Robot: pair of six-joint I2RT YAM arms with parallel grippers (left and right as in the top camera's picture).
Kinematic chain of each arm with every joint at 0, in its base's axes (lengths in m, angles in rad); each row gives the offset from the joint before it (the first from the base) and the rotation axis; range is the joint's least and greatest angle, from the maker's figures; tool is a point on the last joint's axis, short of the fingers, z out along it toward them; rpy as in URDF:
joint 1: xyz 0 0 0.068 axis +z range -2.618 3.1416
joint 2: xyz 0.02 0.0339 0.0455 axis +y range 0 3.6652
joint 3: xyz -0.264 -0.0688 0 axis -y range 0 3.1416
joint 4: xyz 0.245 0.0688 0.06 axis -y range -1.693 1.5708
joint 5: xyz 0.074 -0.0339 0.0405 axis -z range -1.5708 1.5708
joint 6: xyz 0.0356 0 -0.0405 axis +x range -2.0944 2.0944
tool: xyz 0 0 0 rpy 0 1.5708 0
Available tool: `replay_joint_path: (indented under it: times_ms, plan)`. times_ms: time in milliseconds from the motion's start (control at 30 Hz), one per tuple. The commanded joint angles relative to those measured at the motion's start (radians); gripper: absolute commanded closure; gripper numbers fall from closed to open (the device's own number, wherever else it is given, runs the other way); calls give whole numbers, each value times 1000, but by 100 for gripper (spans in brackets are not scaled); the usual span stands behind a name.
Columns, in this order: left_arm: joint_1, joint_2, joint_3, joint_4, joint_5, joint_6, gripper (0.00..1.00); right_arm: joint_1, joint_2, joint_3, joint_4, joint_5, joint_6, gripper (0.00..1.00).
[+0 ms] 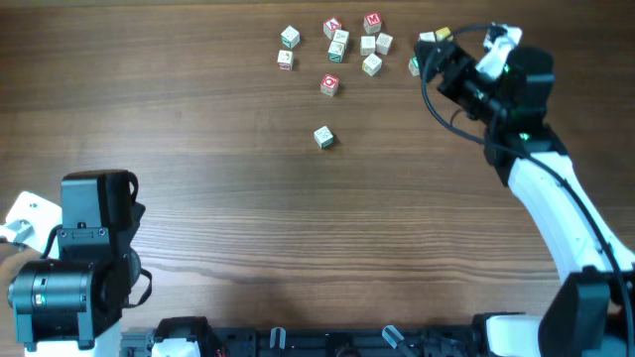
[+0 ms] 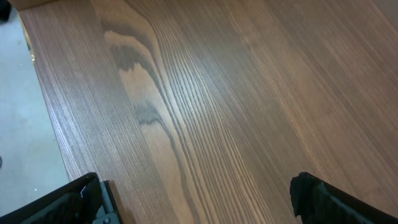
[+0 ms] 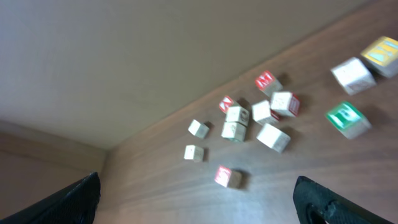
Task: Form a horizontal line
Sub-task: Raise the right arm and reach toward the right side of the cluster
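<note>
Tabletop: brown wood grain (image 1: 298, 228), carrying everything in view.
Left hand: its (image 2: 196, 190) two dark fingers sit far apart at the lower corners of the left wrist view. The jaws are wide open, with only bare wood between them.
Left arm: low at the near left corner in the overhead view, well apart from every cube.
Right hand: its (image 3: 196, 190) fingers are likewise spread to the lower corners of the right wrist view. It is open and grips nothing.
Right arm: reaches to the far right part of the tabletop, with the hand just beside the right end of the cubes.
Letter cubes: small whitish blocks (image 1: 339, 40) lying loose in a scattered cluster near the far edge, some touching, turned at different angles.
Horizontal line: not formed; no three cubes stand edge to edge in a straight row.
Green-faced cube: (image 3: 345, 118) nearest the right hand, standing apart from its neighbours.
Yellow-faced cube: (image 3: 380, 53) at the right edge of the wrist view, just beside a plain whitish cube (image 3: 351, 74).
Red-faced cube: (image 1: 329, 85) alone, nearer than the cluster.
Lone cube: (image 1: 323, 137) nearest the middle of the tabletop, apart from the rest.
</note>
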Motion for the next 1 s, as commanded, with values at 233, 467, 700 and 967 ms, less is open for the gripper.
replay_joint_path:
  times_ms: [233, 467, 700, 967]
  plan:
    - [7, -1, -4, -1, 4, -13, 0, 48, 174, 168, 17, 159, 8, 0]
    - [7, -1, -4, -1, 4, -13, 0, 48, 272, 258, 24, 164, 7, 1]
    - [7, -1, -4, -1, 4, -13, 0, 50, 399, 395, -6, 166, -43, 0]
    - [7, -1, -4, -1, 4, -13, 0, 74, 638, 629, -92, 162, -87, 0]
